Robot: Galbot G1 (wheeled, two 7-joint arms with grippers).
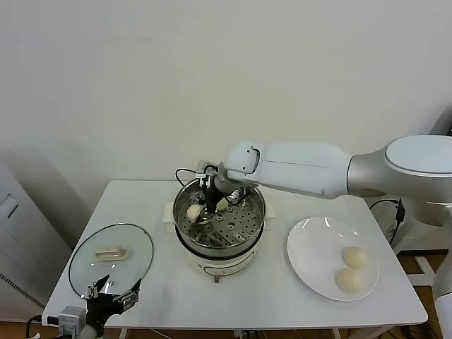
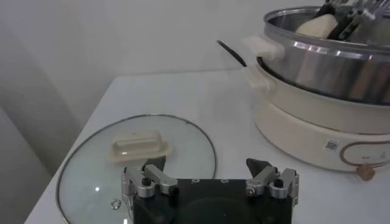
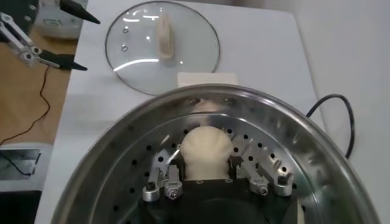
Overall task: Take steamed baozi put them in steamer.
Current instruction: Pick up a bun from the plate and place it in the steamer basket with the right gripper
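Two baozi (image 1: 352, 268) waiting on plate (image 1: 305, 244), well right of right tool (image 1: 207, 209), clenched on a baozi (image 3: 206, 152) inside steamer (image 1: 251, 220); another bun (image 1: 193, 211) just beside. Left tool (image 1: 113, 292) released, parked at glass lid (image 1: 134, 244) on tabletop (image 1: 268, 296).

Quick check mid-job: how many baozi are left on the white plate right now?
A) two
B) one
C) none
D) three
A: the head view shows two baozi side by side on the white plate, while the right pincer is down inside the steamer, shut on another baozi.
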